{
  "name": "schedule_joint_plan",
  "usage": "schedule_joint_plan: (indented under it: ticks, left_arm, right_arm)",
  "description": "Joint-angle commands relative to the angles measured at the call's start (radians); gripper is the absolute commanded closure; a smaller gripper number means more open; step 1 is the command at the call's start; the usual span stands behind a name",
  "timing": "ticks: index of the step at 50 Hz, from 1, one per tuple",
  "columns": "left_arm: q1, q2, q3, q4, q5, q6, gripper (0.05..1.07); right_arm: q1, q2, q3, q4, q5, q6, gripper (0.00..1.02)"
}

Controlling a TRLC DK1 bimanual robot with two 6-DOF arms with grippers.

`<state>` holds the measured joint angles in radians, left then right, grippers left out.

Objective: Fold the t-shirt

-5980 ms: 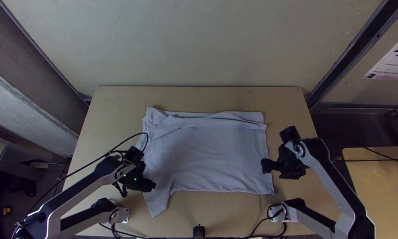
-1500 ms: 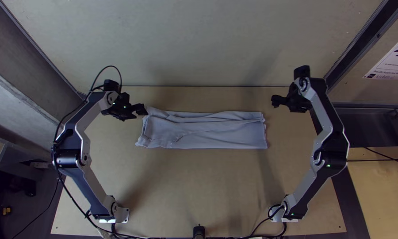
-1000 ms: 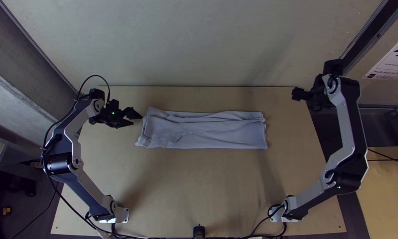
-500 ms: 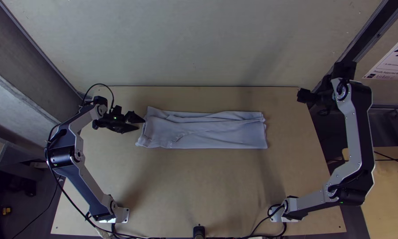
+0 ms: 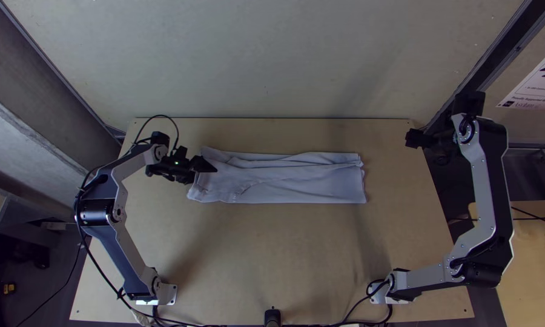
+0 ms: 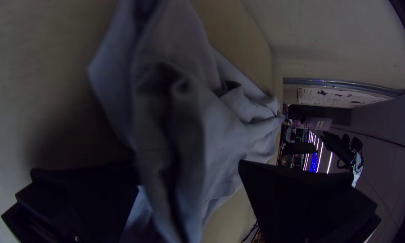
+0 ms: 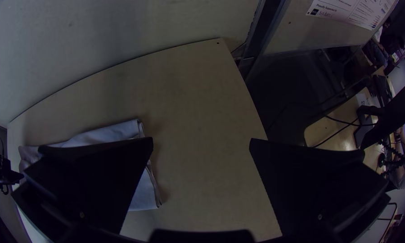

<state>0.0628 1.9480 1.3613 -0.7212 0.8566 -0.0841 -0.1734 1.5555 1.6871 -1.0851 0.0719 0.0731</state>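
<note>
Shirt (image 5: 303, 189) lies toward twelve o'clock on the table (image 5: 272, 254), folded into a long strip; crosswise folds probably remain. It looks pale, rumpled at nine o'clock, neater at three. Left claw (image 6: 189, 173) is spread at its nine o'clock end; right claw (image 7: 201, 140), spread, waits near two.

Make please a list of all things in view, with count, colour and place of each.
t-shirt: one, pale blue-grey, folded into a long strip on table
table: one, light wood, between the arms
side table: one, light wood, at right
poster: one, white, upper right
cables: several, black, along left arm and elsewhere
left arm: one, silver-grey and black
right arm: one, silver-grey and black
left gripper: one, black, at shirt's left end
right gripper: one, black, right of shirt
</note>
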Motion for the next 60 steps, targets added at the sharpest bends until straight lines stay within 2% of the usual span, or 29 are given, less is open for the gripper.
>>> schedule_joint_plan:
  ticks: [1, 7, 13, 16, 18, 21, 24, 35, 42, 50, 60]
  left_arm:
    - [-0.052, 0.035, -0.045, 0.025, -0.002, -0.069, 0.10]
    - [-0.109, 0.032, -0.045, 0.078, -0.065, -0.123, 0.10]
    - [-0.167, 0.031, -0.047, 0.094, -0.191, -0.151, 0.10]
    - [-0.189, 0.017, -0.056, 0.089, -0.229, -0.151, 0.16]
    - [-0.201, 0.008, -0.059, 0.091, -0.278, -0.158, 0.32]
    - [-0.218, -0.017, -0.073, 0.103, -0.335, -0.163, 0.73]
    - [-0.231, -0.047, -0.088, 0.129, -0.376, -0.164, 1.05]
    - [-0.215, -0.112, -0.064, 0.042, -0.481, -0.123, 1.05]
    - [-0.144, -0.156, -0.024, -0.055, -0.534, -0.034, 1.05]
    - [-0.026, -0.187, 0.035, -0.170, -0.585, 0.115, 1.05]
    - [0.137, -0.190, 0.087, -0.222, -0.706, 0.316, 1.05]
  right_arm:
    - [-0.001, -0.035, -0.037, 0.004, 0.009, -0.012, 0.04]
    - [0.000, -0.054, -0.081, 0.022, 0.009, -0.009, 0.04]
    - [0.009, -0.092, -0.141, 0.054, 0.008, -0.002, 0.04]
    - [0.018, -0.109, -0.165, 0.062, 0.008, 0.008, 0.04]
    - [0.029, -0.118, -0.182, 0.065, 0.008, 0.021, 0.04]
    - [0.045, -0.137, -0.216, 0.085, 0.008, 0.037, 0.04]
    - [0.069, -0.153, -0.256, 0.108, 0.008, 0.062, 0.04]
    - [0.175, -0.179, -0.346, 0.180, 0.009, 0.175, 0.04]
    - [0.229, -0.181, -0.380, 0.246, 0.019, 0.221, 0.04]
    - [0.255, -0.181, -0.412, 0.330, 0.019, 0.254, 0.04]
    - [0.259, -0.178, -0.435, 0.378, 0.019, 0.287, 0.04]
